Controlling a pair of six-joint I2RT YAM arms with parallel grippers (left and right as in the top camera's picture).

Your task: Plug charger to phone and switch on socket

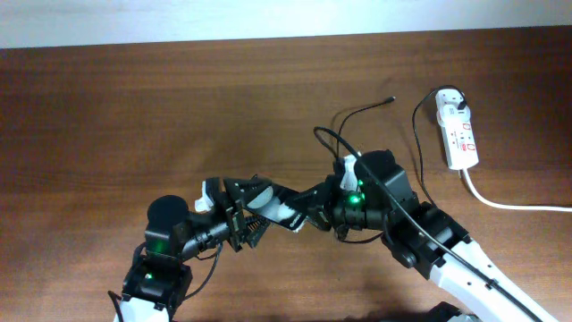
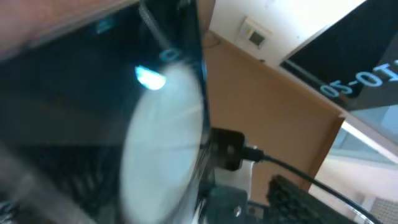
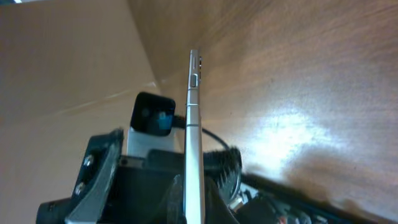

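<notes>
The phone [image 1: 273, 207] is held up off the table between my two arms at mid-table. My right gripper [image 1: 313, 210] is shut on it. In the right wrist view the phone [image 3: 194, 106] stands edge-on, rising from between the right gripper's fingers [image 3: 194, 202]. My left gripper [image 1: 246, 210] is right against the phone's other end. The left wrist view is blurred and the phone's glossy face [image 2: 93, 124] fills its left half, so the left jaws do not show. The charger [image 1: 357, 112] lies loose on the table, with its plug tip [image 1: 391, 99] pointing right. The socket [image 1: 458, 132] lies at the far right.
The socket's thick white cord [image 1: 505, 204] runs off to the right edge. The charger cable loops down behind my right arm [image 1: 429, 241]. The wooden table [image 1: 134, 107] reaches a pale wall at the back.
</notes>
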